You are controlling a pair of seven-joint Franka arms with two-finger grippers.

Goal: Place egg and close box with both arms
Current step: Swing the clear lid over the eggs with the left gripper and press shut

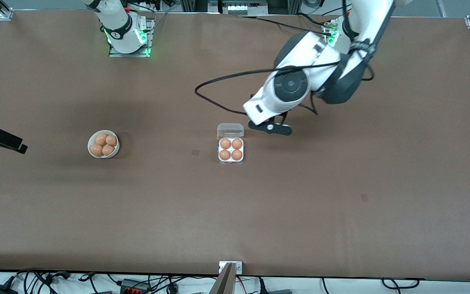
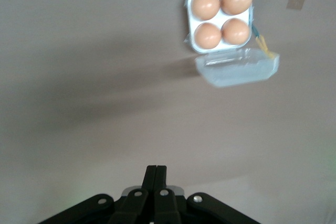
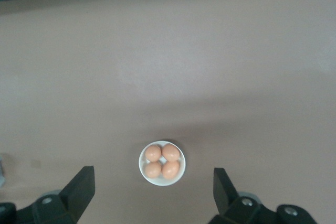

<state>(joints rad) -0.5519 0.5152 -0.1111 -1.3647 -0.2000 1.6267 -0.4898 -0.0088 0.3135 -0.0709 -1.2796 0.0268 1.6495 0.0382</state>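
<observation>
Brown table (image 1: 341, 212): box (image 1: 231, 149) open, just beside pressed-together left claw (image 1: 271, 127); right claw (image 3: 152, 192) spread.

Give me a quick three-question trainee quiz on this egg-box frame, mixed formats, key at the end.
1. True or false: every cell of the box already holds an egg.
2. Multiple choice: the box lid is A) shut flat over the eggs, B) open, on the side nearer the robots' bases, C) lying apart from the box.
3. Fill in: the left tool is ____ and holds nothing, beside the lid toward the left arm's end; the right tool is ____, high over the bowl of four eggs.

Key
1. True: four eggs, four cells.
2. B.
3. shut; open.
</observation>
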